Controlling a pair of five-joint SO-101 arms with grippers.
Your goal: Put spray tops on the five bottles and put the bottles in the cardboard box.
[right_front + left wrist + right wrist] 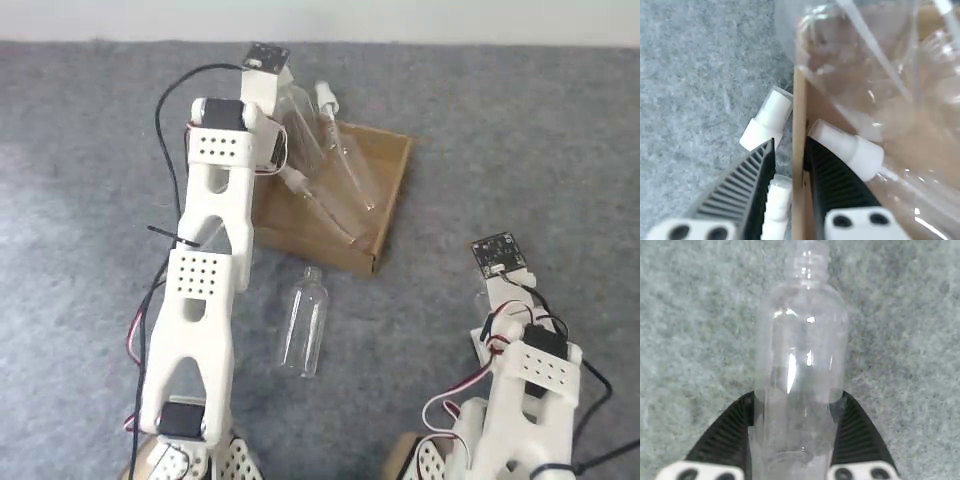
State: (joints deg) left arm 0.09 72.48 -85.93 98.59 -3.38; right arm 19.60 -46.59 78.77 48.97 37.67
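Careful: your left gripper (790,142), arm stretched to upper centre of the high view, has its jaws narrowly apart astride the cardboard box (395,195) wall. Closing or lifting there could drag the box and tip out its capped bottles (340,170). A spray top (767,122) lies just outside that wall. Your right gripper (797,399), folded in at lower right, clamps an uncapped bottle (802,340).

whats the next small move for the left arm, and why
Probably shift the left gripper off the box wall onto the loose spray top beside it: its jaws straddle the wall, and the right gripper holds a bottle with no top.
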